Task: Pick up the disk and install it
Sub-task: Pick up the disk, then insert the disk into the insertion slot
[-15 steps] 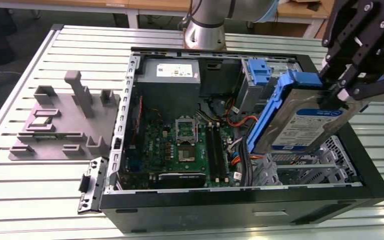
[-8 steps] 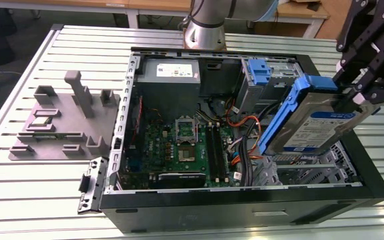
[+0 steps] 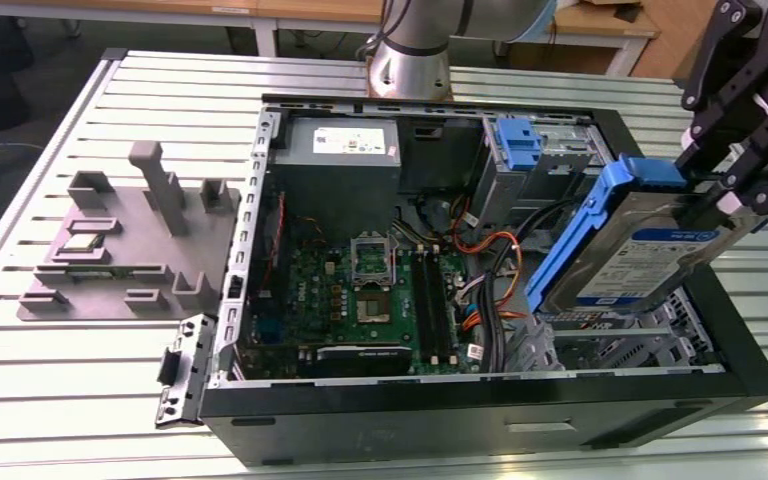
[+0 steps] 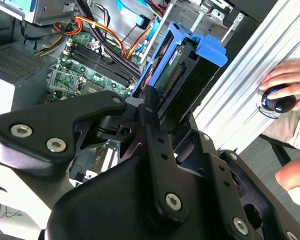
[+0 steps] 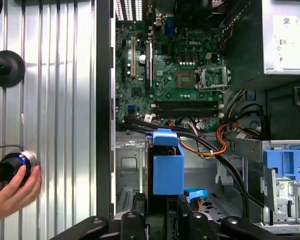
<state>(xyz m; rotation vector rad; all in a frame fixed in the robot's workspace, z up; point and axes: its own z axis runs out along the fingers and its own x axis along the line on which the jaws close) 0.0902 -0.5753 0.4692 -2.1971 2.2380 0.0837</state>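
Observation:
The disk (image 3: 638, 262), a silver hard drive with a white-and-blue label in a blue carrier frame, hangs tilted on edge over the open computer case (image 3: 491, 405), at the exterior view's right. My gripper (image 3: 728, 205) is shut on its upper end, coming in from the right. In the second wrist view the disk (image 4: 182, 65) juts out past the black fingers (image 4: 149, 107), connector edge showing. In the first wrist view the carrier's blue end (image 5: 167, 170) points down over the metal drive bay (image 5: 130, 165).
Inside the case lie the green motherboard (image 3: 357, 290), a grey power-supply box (image 3: 337, 145), a tall blue latch piece (image 3: 520, 142) and orange and black cables (image 3: 491, 260). A grey fixture plate (image 3: 117, 245) sits left of the case. A person's hand (image 5: 12, 187) rests on a knob.

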